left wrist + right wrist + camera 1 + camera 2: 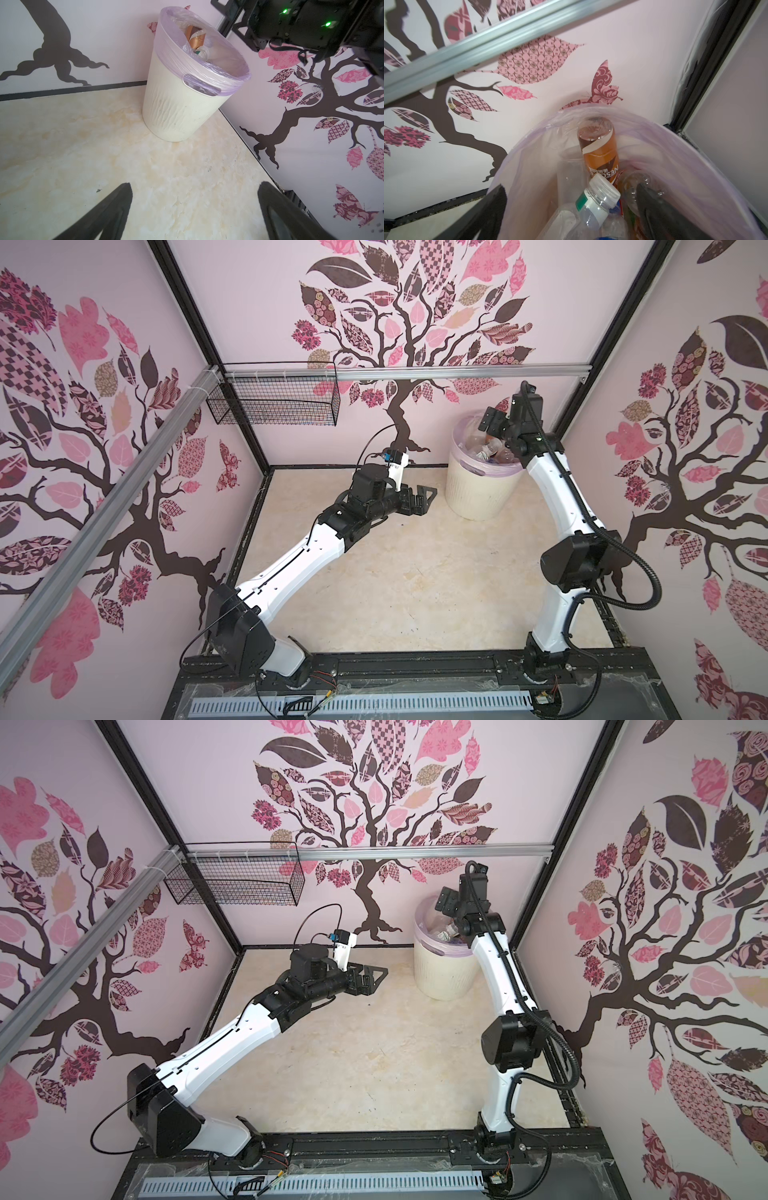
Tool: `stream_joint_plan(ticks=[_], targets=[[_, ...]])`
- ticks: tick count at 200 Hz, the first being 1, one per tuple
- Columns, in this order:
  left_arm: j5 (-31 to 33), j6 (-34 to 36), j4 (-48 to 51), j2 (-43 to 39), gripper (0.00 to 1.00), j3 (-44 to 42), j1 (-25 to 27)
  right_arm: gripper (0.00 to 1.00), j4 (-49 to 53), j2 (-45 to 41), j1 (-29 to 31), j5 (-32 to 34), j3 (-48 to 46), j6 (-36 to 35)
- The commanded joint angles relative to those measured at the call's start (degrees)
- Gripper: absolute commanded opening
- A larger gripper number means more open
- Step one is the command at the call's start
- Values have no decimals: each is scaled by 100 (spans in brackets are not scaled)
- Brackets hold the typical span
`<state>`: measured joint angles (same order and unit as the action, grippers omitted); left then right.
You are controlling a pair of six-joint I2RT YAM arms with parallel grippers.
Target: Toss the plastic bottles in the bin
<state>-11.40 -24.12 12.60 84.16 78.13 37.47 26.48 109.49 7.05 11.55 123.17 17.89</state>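
Plastic bottles (600, 153): heaped inside the bin (176, 112), directly beneath the right gripper (570, 188), jaws spread wide and holding nothing; left gripper (195, 184), likewise wide and empty, above the counter (83, 145) near the bin.

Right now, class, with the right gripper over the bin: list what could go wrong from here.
1. The right gripper hangs open with both fingers above the plastic bottles; dipping lower could hook the lilac bag or knock a bottle.
2. The bin looks nearly full, and the brown-labelled Nescafé bottle stands on end, so it might topple over the rim.
3. The left gripper, open and empty, faces the bin; a forward swing might knock it.
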Motion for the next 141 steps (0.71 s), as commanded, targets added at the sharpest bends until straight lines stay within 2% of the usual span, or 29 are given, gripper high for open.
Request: stream_joint_plan(ticks=[1,38,70,141], targets=[[-139,-87,-151,0,98,-157,-17,99,-324,-822,2,36,176,-92],[-123,-139,-155,-159,98,-239,-20,100,-215,-1056,2,-34,172,-92],[110,-4,112,-292,98,-194,-21,100,-176,-1363,0,-73,-282,-95],[912,594,423,-953,98,-352,-98,99,-743,-2923,37,-759,-2668,152]])
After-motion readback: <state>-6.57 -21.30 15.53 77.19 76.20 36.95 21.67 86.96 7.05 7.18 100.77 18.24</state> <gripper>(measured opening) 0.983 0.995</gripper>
